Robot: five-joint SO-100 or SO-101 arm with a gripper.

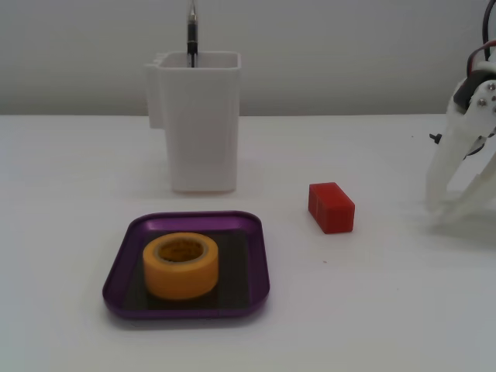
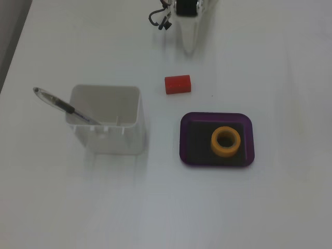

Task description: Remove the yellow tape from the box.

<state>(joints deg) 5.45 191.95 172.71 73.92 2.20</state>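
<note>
The yellow tape (image 1: 182,280) is a thick yellow-orange roll lying flat, hole up, inside the box (image 1: 116,280), a shallow purple tray with a dark bottom, at the front left of a fixed view. In the other fixed view the tape (image 2: 226,153) sits right of centre in the box (image 2: 184,141). My gripper (image 1: 440,211) rests far to the right, fingertips down on the table, apart from the box, with its jaws together and holding nothing. It also shows at the top edge in the other fixed view (image 2: 190,49).
A small red block (image 1: 332,208) (image 2: 178,84) lies on the table between the box and my gripper. A tall white container (image 1: 198,124) (image 2: 106,129) with a pen (image 1: 191,35) (image 2: 62,105) in it stands behind the box.
</note>
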